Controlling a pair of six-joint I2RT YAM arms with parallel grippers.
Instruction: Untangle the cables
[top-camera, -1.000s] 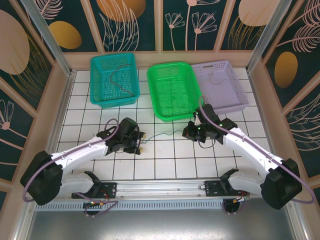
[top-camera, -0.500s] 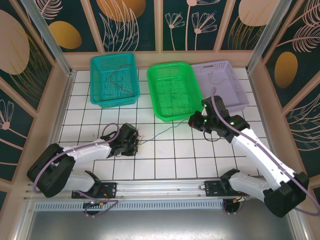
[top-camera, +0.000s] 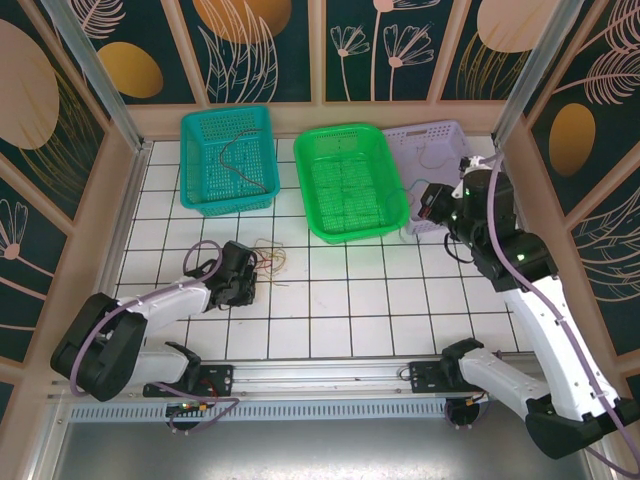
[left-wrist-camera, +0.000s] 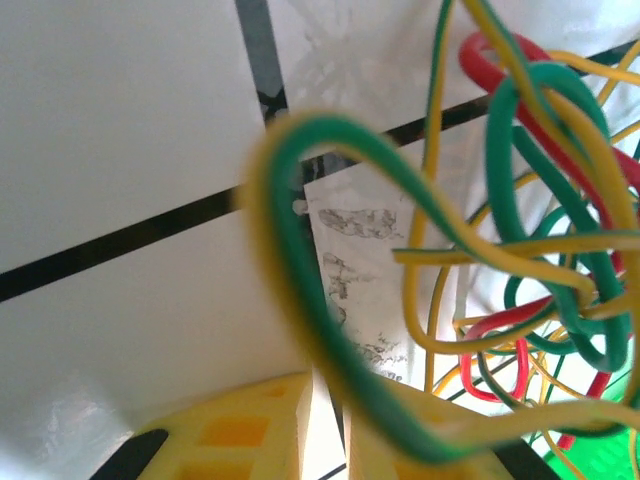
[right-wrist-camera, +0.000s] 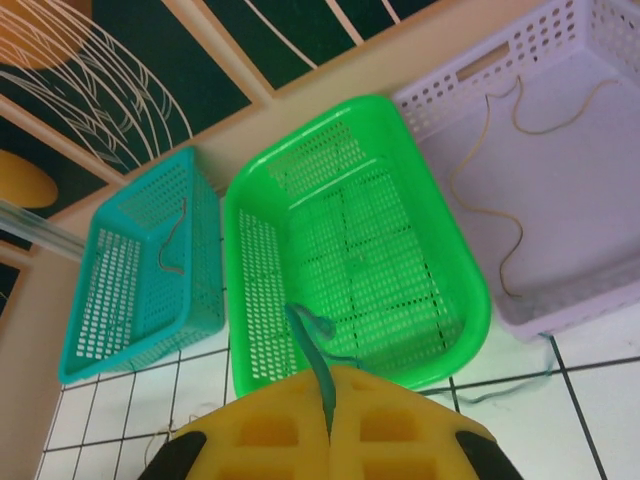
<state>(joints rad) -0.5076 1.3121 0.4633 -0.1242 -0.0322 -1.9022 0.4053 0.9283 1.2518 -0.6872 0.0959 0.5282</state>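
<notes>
Cables: knotted in a loose clump of red, green and yellow strands on the tiled table, just beside the left gripper; single strands also noted in the teal basket and the purple basket. Left fingers drawn almost together, apparently not pinching the green-and-yellow loop in front of them at the clump's edge (contact blurred, so judged rather than confirmed). Right gripper raised near the baskets, pressed tight on one green cable, seen against the green basket. Judged very light, limp and smooth-jacketed: likely to slip through a weak pinch, to spring back into coils, and to drag the whole clump when tugged. Best taken at a free end or an outer loop, never through the knot's middle; slow, steady pulling advised.
</notes>
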